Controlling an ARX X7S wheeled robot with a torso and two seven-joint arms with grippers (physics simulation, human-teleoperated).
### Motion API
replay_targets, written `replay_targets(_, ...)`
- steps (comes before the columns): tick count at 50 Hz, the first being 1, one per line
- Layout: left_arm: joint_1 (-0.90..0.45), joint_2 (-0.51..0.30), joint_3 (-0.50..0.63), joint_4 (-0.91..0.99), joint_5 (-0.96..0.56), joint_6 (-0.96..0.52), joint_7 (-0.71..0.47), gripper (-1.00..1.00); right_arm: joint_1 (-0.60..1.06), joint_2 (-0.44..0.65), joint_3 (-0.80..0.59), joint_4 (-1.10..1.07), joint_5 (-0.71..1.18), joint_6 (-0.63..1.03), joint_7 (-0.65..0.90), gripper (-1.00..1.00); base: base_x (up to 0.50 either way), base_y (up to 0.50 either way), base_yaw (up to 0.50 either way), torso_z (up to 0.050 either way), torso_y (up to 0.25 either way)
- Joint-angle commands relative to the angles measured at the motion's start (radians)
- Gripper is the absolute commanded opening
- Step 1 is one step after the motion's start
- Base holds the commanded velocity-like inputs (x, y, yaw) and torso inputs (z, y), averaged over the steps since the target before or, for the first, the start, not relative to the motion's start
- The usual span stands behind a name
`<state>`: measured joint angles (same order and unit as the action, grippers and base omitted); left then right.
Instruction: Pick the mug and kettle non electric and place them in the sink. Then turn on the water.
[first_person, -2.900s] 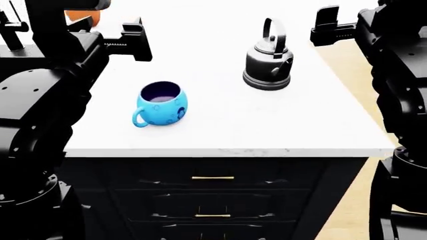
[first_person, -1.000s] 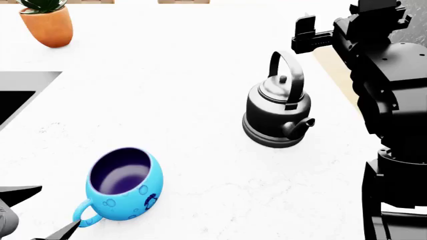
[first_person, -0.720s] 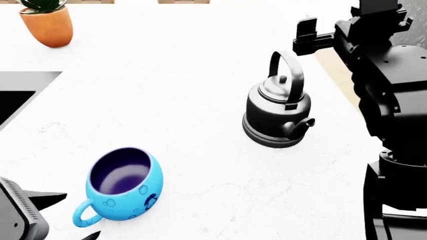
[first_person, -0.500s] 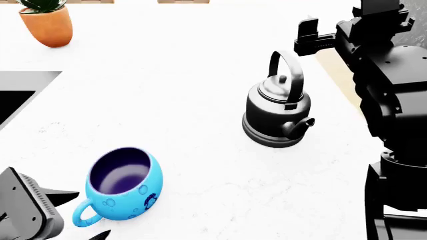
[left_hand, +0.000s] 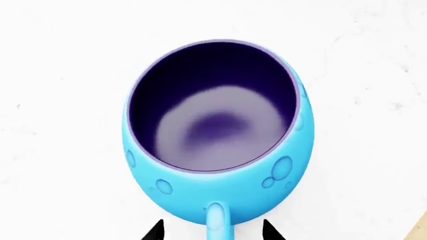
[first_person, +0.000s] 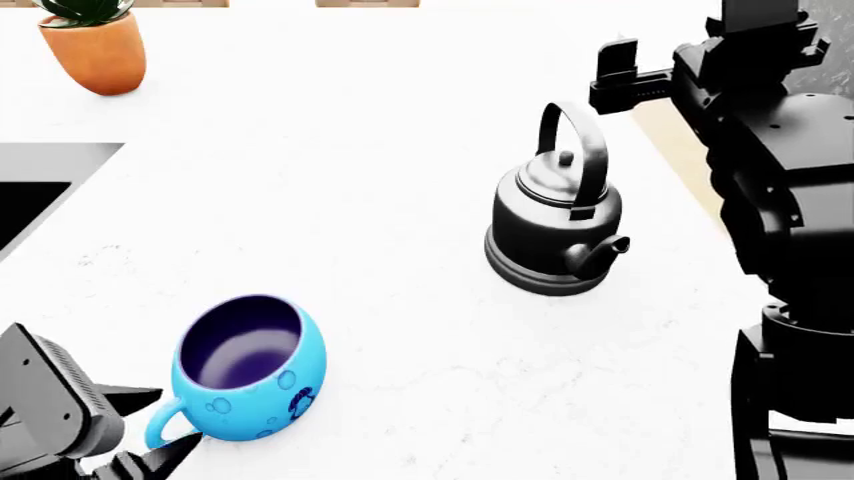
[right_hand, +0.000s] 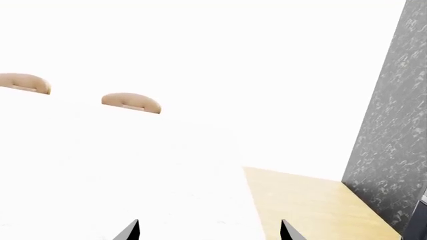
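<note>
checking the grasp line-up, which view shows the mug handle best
The left wrist view: the mug fills it and its handle sits between the left end effector tips. The head view shows the handle small and partly hidden. The right wrist view shows no mug.

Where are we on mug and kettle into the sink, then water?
Done: nothing; the mug and the kettle both stand on the countertop, outside the sink. In hand: the open left gripper straddles the mug's handle. Left: both placements and the water. The right gripper is open, holding nothing.
</note>
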<state>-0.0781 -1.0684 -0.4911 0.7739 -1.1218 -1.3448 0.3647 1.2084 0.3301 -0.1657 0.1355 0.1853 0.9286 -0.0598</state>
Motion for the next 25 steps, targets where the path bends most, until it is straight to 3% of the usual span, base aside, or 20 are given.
replay_targets(1,-0.001,0.007,-0.046,0.020,-0.030,0.012,-0.007,-1.00,-0.002,0.001,-0.002,0.006,0.002,-0.005,0.002,1.00,0.00,0.00,0.00,0.000,0.000)
replay_targets(22,0.025,0.034,-0.094,0.025,-0.016,0.055,-0.008,-1.00,-0.002,0.002,-0.005,0.008,0.008,-0.004,0.003,1.00,0.00,0.00,0.00,0.000,0.000)
replay_targets(25,-0.018,0.103,-0.110,-0.017,0.061,0.154,-0.036,-1.00,0.000,0.010,-0.004,-0.011,0.008,0.011,0.007,1.00,0.00,0.00,0.00,0.000,0.000)
